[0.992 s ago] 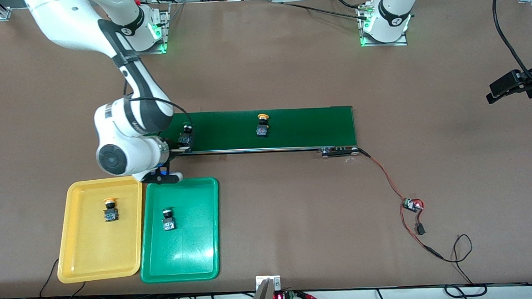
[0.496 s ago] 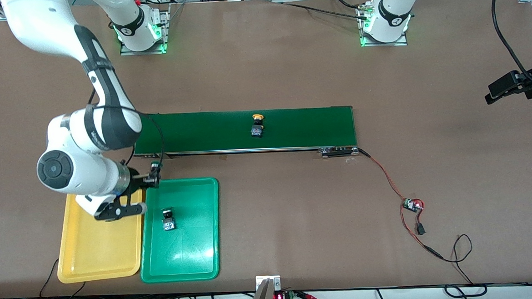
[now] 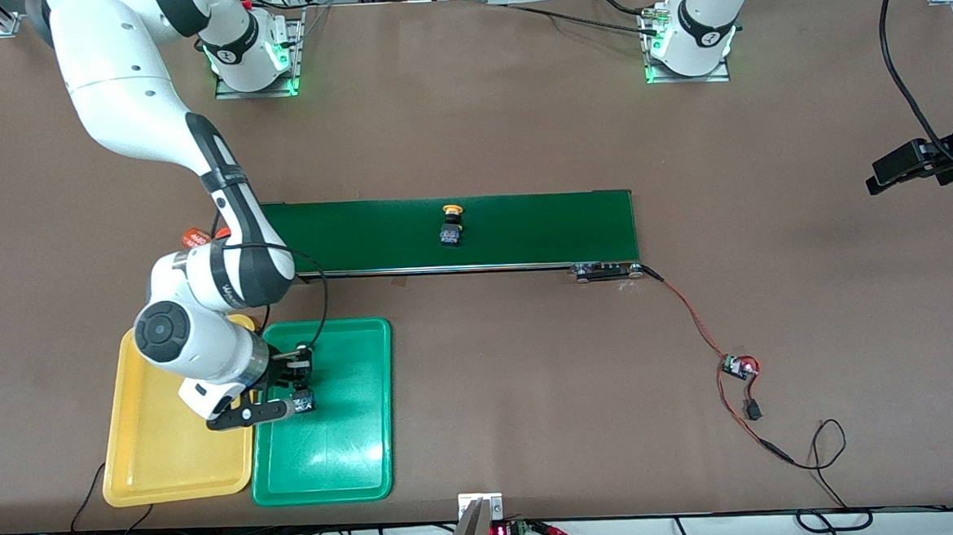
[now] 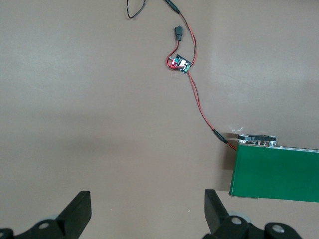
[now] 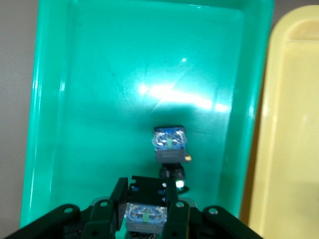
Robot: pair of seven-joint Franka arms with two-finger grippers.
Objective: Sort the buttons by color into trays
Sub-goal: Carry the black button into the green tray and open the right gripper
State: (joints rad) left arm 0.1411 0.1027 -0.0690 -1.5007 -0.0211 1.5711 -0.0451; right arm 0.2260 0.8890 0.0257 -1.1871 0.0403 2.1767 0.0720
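Front view: the long dark-green conveyor belt (image 3: pixel 458 233) runs across the middle of the table. Nearer the camera, toward the right arm's end, two shallow rounded-corner trays lie side by side and touching: the yellow tray (image 3: pixel 157 468) and the green tray (image 3: pixel 348 462).

The right arm reaches down from its base over the trays. Its right gripper (image 5: pixel 147 209) hangs low over the green tray, jaws clamped on a held button (image 5: pixel 145 215), a black blocky body with a pale blue patterned face; its cap is hidden. In the green tray, just beside the gripper, lies a green button (image 5: pixel 169 144) with the same black body, its small green cap pointing toward the gripper.

On the belt stands a yellow button (image 3: pixel 451 225), orange-yellow mushroom cap on a black block, well apart from the trays.

The left arm waits, its left gripper (image 4: pixel 144 211) fingers spread wide, empty, above bare table near the belt's end and a small circuit board (image 4: pixel 179 63) with red wires.
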